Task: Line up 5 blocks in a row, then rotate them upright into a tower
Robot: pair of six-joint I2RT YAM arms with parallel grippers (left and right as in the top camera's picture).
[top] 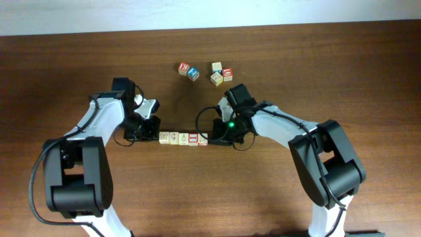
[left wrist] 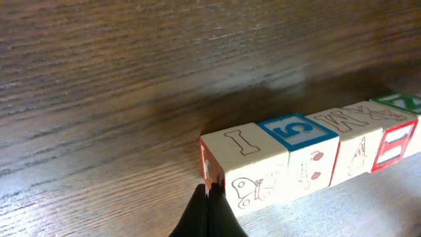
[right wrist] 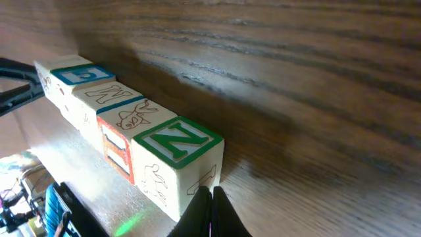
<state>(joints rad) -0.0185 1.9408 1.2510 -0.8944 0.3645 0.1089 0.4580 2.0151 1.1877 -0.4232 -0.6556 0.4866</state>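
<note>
- Wooden table (top: 316, 59) carries the blocks (top: 183, 138) in one row.
- Left claw (left wrist: 209, 209) and right claw (right wrist: 212, 207), both shut, sit at its ends.
- Likely light, rigid, slick; squeeze endwise.

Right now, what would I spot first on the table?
A tidy row of five blocks in the middle of the table, with the left fingers and right fingers shut at either end. Farther back, loose blocks lie scattered.
</note>
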